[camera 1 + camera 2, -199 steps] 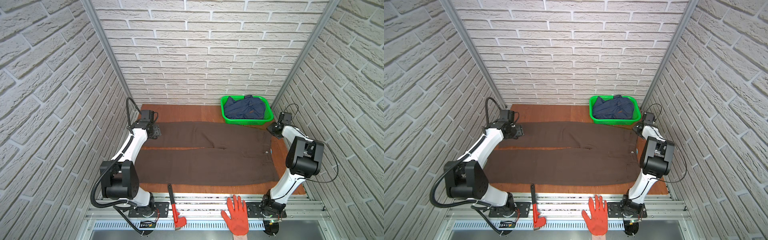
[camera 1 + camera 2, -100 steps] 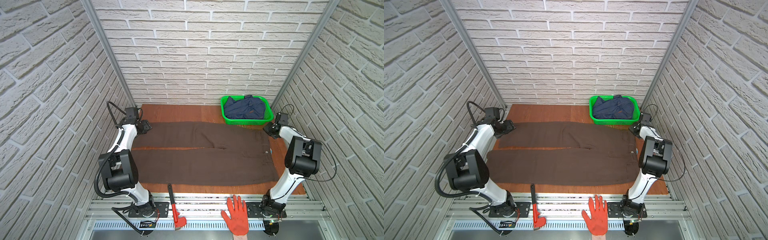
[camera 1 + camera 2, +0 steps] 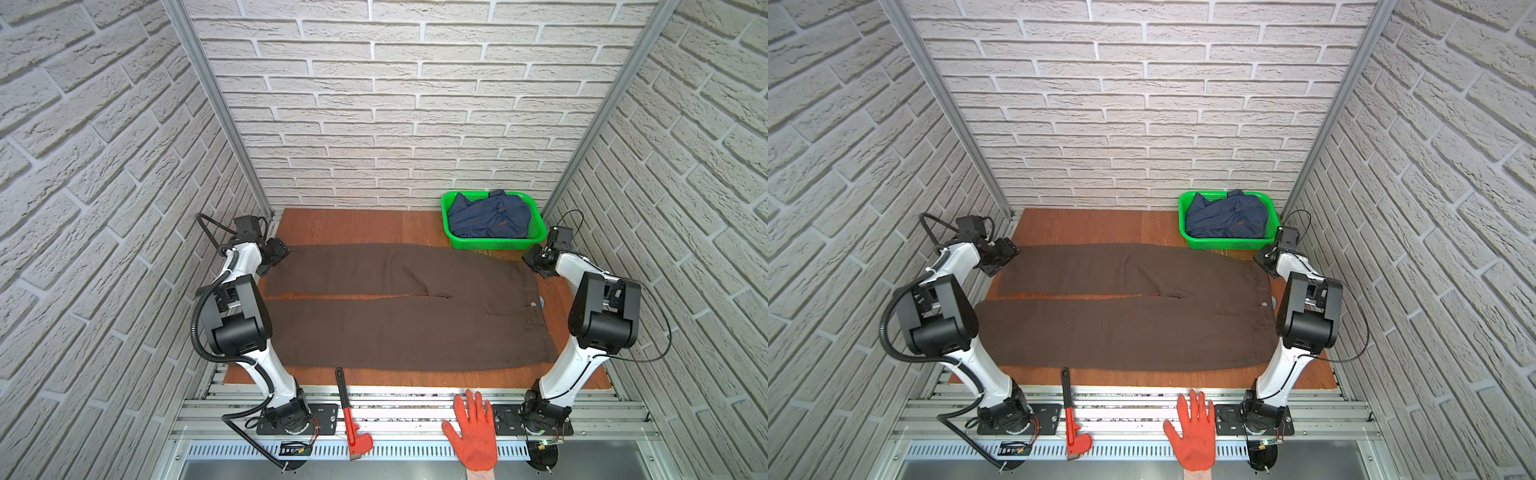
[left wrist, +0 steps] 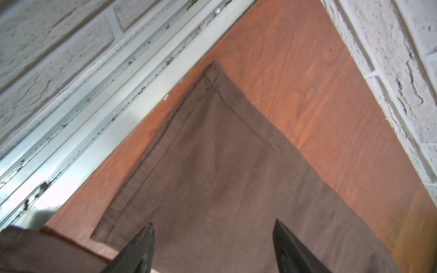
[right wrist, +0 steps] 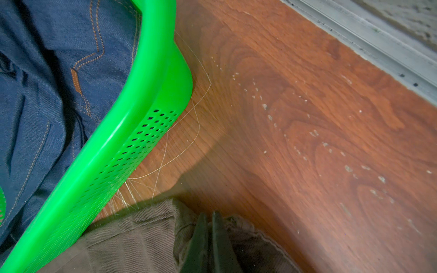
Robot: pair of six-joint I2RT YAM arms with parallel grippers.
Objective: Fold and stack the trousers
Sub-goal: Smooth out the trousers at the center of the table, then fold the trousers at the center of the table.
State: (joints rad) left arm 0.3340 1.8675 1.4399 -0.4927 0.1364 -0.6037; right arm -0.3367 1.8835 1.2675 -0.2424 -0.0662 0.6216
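Right end effector pinching trousers waistband corner at 2 o'clock. Left end effector spread over hem at 10 o'clock: drop, pinch corner, lift both together.

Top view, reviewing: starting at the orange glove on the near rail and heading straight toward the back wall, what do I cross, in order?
orange-gloved hand → brown trousers spread flat on the table → green basket holding a blue denim garment → brick wall
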